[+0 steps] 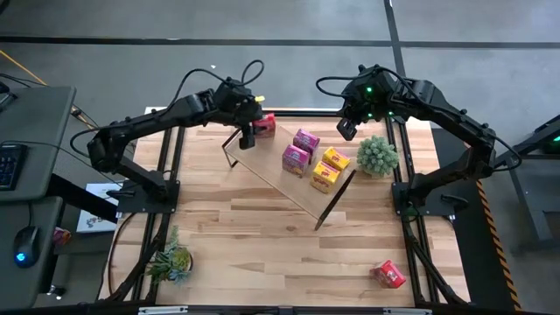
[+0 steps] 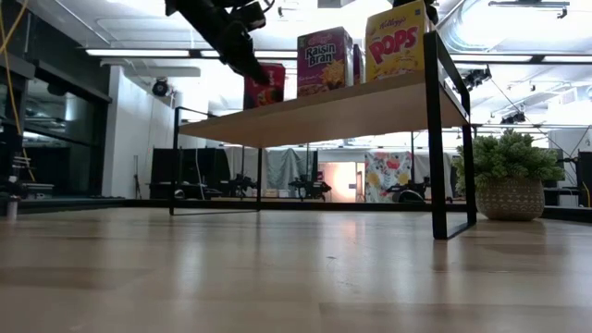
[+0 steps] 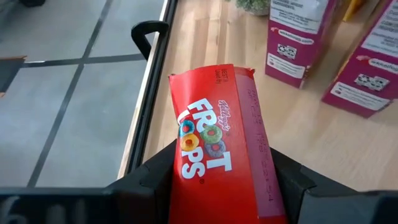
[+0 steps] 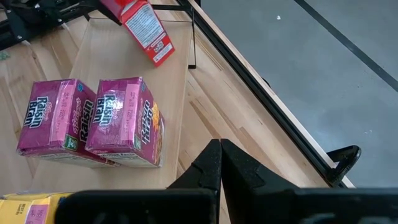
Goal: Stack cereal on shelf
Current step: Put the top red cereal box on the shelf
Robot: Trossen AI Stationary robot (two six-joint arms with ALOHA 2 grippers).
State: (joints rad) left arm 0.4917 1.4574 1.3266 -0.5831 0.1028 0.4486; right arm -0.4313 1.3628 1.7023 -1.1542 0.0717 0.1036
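Note:
The shelf stands slantwise on the table. Two magenta cereal boxes and two yellow ones stand on its board; they also show in the low view. My left gripper is at the shelf's far left end, shut on a red cereal box. My right gripper is shut and empty, hovering over the table's far right, beyond the shelf's end. Another red box lies on the table near the front right corner. My left gripper pinches the red box between its two fingers, one on each side of the box's end nearest the wrist. The fingers come slanting down from the table's left. The box is tilted over the board's far left end; whether its lower end touches the board I cannot tell.
A potted plant stands just right of the shelf's right end frame. A second small plant sits at the front left. The table's front half is open wood.

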